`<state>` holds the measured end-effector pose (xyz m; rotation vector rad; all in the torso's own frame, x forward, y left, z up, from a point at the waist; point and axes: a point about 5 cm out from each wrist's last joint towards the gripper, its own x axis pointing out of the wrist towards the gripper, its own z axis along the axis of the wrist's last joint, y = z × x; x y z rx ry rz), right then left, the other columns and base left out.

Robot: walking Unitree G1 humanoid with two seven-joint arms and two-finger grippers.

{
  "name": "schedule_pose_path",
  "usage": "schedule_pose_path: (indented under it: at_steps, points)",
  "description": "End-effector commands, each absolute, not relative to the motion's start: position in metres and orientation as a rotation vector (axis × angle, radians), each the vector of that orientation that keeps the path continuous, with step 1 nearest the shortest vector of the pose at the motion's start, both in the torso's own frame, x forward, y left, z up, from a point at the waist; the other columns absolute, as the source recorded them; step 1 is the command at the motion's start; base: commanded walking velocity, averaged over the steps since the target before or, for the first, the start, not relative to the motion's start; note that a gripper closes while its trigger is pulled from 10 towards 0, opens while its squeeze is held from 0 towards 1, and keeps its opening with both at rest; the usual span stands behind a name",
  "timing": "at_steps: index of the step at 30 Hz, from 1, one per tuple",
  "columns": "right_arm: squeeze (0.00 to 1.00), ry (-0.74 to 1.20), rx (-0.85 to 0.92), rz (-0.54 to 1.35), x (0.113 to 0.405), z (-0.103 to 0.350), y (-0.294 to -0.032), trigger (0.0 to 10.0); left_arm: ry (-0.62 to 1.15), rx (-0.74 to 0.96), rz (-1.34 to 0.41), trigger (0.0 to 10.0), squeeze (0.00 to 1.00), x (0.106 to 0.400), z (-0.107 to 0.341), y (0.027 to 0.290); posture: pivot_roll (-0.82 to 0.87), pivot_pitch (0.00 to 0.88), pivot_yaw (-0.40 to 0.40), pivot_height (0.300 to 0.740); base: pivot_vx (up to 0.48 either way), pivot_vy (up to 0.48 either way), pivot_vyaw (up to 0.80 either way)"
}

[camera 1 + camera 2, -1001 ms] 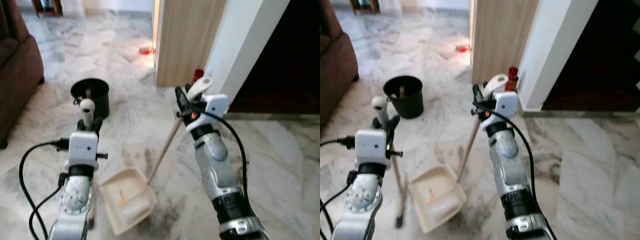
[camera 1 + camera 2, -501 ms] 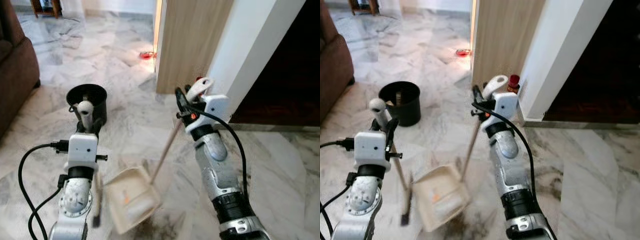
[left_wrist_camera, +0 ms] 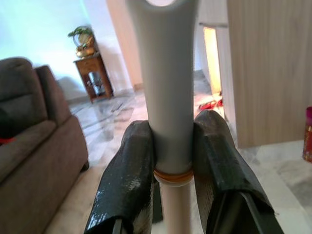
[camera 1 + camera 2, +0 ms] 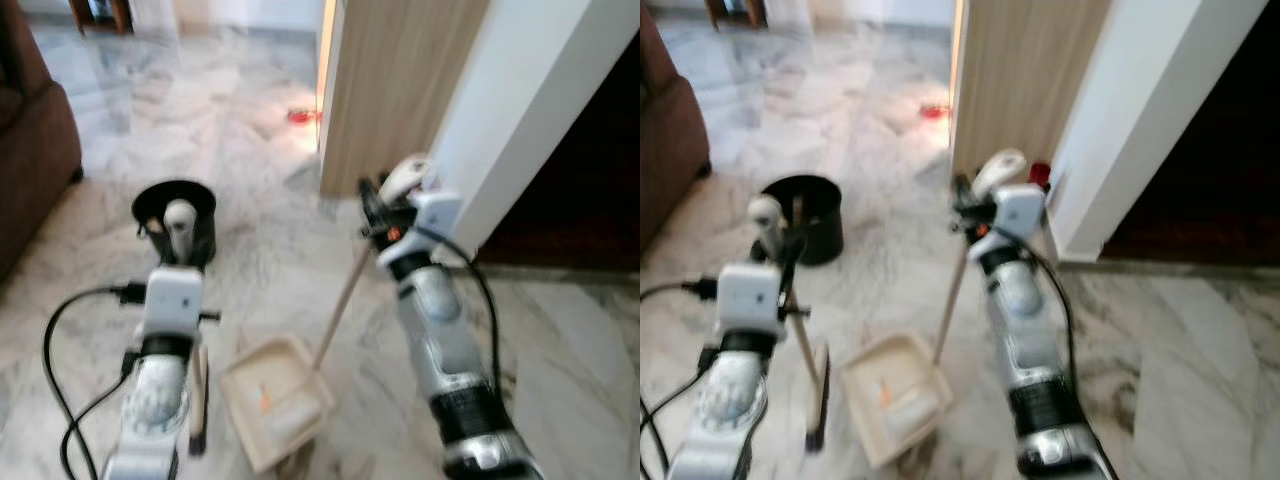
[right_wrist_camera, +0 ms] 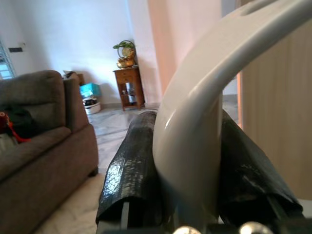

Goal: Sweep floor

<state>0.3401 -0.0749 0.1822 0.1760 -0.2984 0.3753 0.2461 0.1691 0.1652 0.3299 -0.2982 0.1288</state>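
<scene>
We saw the left end effector (image 3: 173, 161) clamped on the white-handled broom (image 4: 800, 340) and the right end effector (image 5: 187, 165) gripping the long-handled cream dustpan (image 4: 280, 405) resting on the marble floor (image 4: 560, 350) between them.

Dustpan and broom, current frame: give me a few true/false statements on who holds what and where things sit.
1. The left tool is shut on the broom handle. True.
2. The right tool is open and holds nothing. False: it is shut on the dustpan handle.
3. The dustpan sits on the marble floor between the two arms. True.
4. The black bucket lies tipped on its side. False: it stands upright, its opening facing up.
5. A brown sofa stands at the robot's right. False: it is at its left; a white wall is at the right.
</scene>
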Motion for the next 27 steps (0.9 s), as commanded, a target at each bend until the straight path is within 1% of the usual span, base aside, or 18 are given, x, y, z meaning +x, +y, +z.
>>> schedule_pose_path:
  at_steps: [1,4,17,27]
  points:
    - [0.00,-0.354,0.203,0.363,0.340,0.195,-0.080,10.0,-0.354,0.346,0.132,10.0,0.00,0.244,0.175,0.168,0.06,0.102,-0.040,0.740,0.398,0.000,0.80]
    - [0.00,-0.353,0.205,0.363,0.340,0.195,-0.080,10.0,-0.353,0.346,0.132,10.0,0.00,0.244,0.175,0.168,0.06,0.100,-0.041,0.740,0.399,0.000,0.65]
    - [0.00,-0.354,0.219,0.366,0.341,0.198,-0.079,10.0,-0.354,0.345,0.132,10.0,0.00,0.244,0.175,0.167,0.06,0.098,-0.042,0.740,0.400,0.000,0.00]
    - [0.00,-0.380,0.220,0.325,0.345,0.206,-0.081,10.0,-0.343,0.355,0.143,10.0,0.00,0.241,0.171,0.170,0.07,0.099,-0.042,0.740,0.398,0.000,0.00]
